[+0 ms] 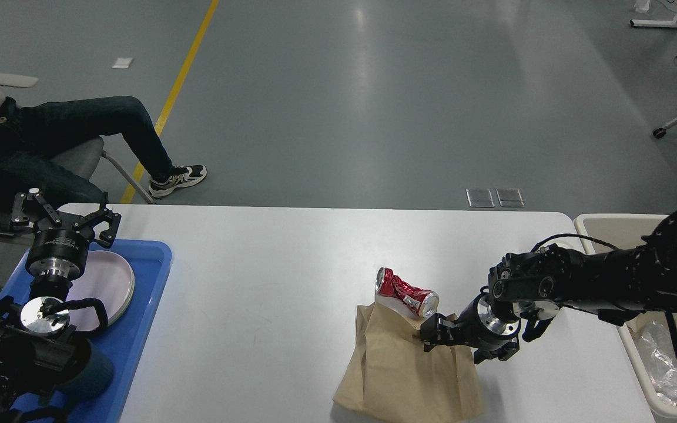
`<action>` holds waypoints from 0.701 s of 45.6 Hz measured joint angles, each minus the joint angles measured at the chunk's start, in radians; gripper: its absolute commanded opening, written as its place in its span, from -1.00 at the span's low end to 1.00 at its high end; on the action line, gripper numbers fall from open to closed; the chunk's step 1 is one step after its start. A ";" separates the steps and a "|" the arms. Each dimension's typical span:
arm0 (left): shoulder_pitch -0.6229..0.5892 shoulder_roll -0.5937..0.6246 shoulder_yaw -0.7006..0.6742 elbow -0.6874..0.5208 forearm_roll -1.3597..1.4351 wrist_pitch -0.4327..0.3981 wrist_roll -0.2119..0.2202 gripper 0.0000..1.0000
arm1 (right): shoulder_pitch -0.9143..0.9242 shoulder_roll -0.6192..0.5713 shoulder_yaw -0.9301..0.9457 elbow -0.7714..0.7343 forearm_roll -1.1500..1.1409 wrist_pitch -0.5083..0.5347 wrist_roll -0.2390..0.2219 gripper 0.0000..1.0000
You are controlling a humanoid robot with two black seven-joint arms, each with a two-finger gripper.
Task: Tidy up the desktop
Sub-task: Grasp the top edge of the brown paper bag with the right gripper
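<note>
Left black two-finger gripper (63,220) points upward, fingers spread apart. Right black two-finger gripper (445,339) reaches low, leftward; finger state unclear.

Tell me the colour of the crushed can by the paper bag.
Red with silver ends, the crushed metal can; the head view shows it.

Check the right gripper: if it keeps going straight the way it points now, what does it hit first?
The right gripper points mostly down and slightly left, its fingers already at the top right edge of the brown paper bag. The bag comes first. The crushed red can lies just beyond that line, though depth is unclear.
</note>
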 measured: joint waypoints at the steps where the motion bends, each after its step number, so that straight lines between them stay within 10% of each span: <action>1: 0.000 0.000 0.000 0.000 0.000 0.000 0.000 0.92 | -0.002 0.001 0.000 0.001 0.000 -0.009 0.000 0.08; 6: 0.000 0.000 0.000 0.000 0.000 0.000 0.000 0.92 | -0.004 0.005 -0.001 0.007 -0.002 -0.027 0.000 -1.00; 32: 0.000 0.000 0.000 0.001 0.000 0.000 0.000 0.92 | 0.068 -0.038 -0.001 0.143 -0.004 0.003 0.000 -1.00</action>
